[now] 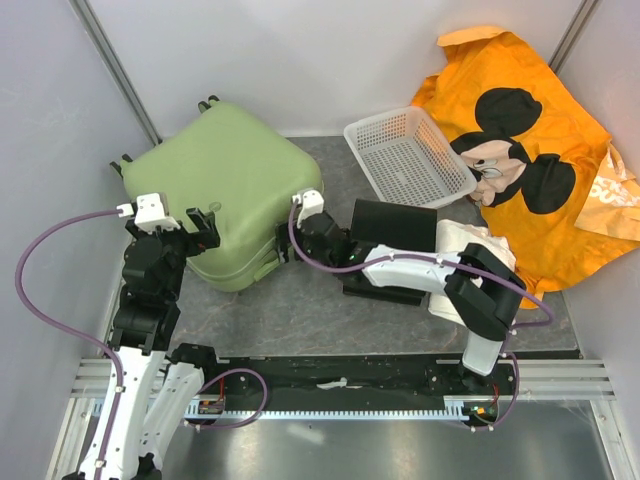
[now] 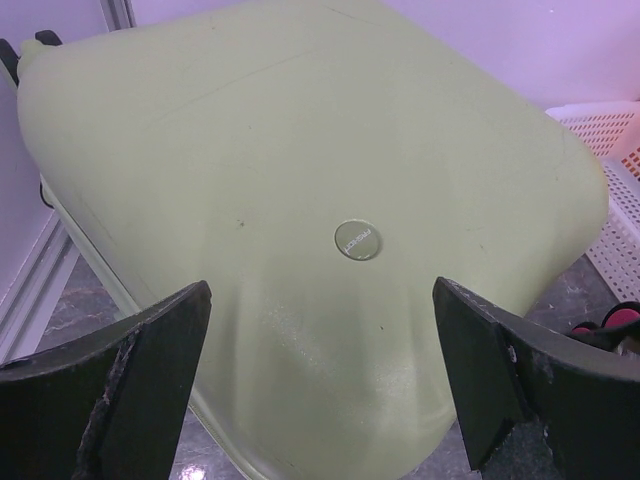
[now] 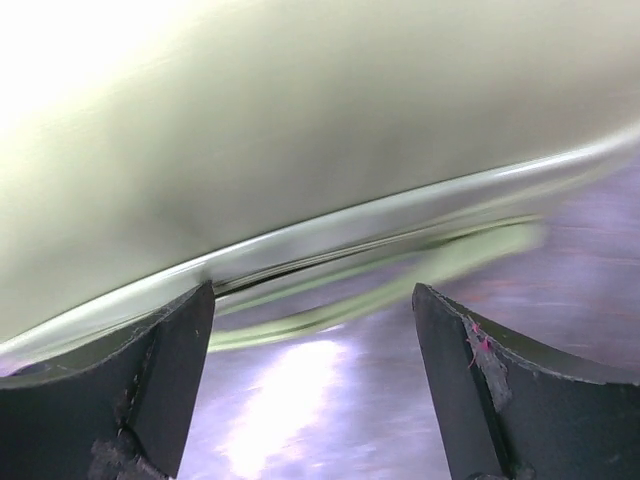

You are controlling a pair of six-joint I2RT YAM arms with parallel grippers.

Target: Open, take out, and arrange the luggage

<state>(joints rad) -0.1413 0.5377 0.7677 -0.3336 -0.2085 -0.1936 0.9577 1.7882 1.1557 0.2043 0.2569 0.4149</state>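
Top external | luggage (image 1: 235,190) is lying shut, left on table (image 1: 330,300) | left gripper (image 2: 320,290), right gripper (image 3: 312,295) gaping, holding nothing | shell (image 2: 330,150) looking stiff, slick, bulky; seam lip (image 3: 330,250) is likely offering best hold.

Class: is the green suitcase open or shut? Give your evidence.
Shut: the luggage lies flat, both shells meeting along the seam, with no lining showing.
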